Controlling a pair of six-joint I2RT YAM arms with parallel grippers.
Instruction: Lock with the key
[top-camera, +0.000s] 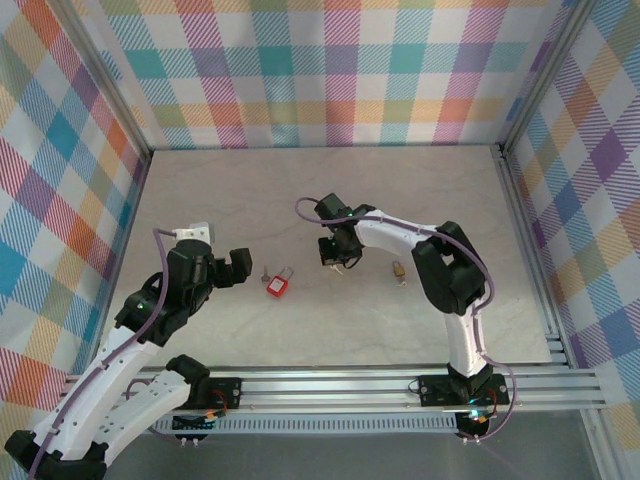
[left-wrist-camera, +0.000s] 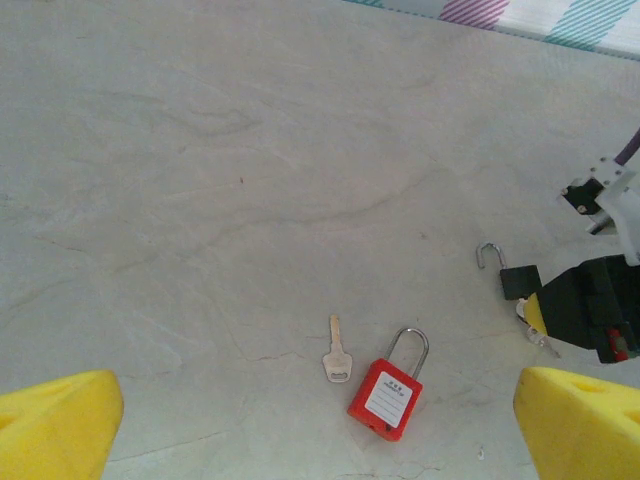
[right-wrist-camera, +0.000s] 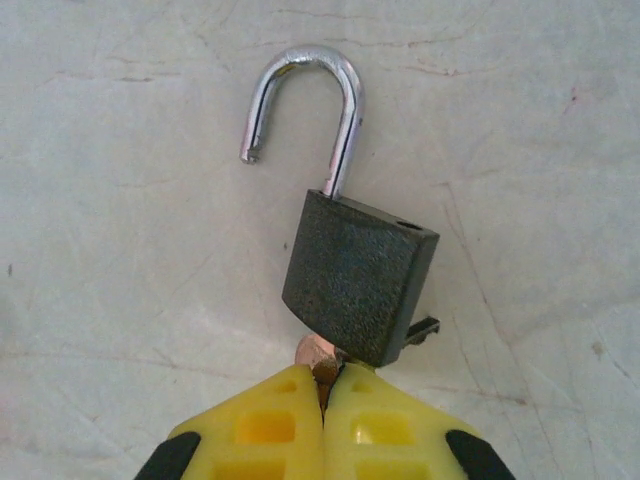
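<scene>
On the left side of the pale counter (top-camera: 250, 190), the left hand (top-camera: 235, 266) is hovering with its yellow fingertips (left-wrist-camera: 60, 425) spread wide, gripping nothing. Just ahead of it, a loose silver key (left-wrist-camera: 337, 355) is lying flat, and a red padlock (left-wrist-camera: 390, 395) with its shackle closed is lying just beside that key on its right, the two close together but apart. Further right, near the middle of the counter, the right hand (right-wrist-camera: 325, 405) is reaching in toward the left hand's side with its yellow fingers pinched tight on the coppery head of a second key (right-wrist-camera: 318, 362). That key is sitting in the bottom of a black padlock (right-wrist-camera: 360, 275), which is resting on the counter directly in front of the fingertips, touching them. Its silver shackle (right-wrist-camera: 345, 130) is standing open, one leg free of the body, pointing away from the hand. Beyond the right hand, a small brass padlock (top-camera: 400, 270) is lying by itself.
</scene>
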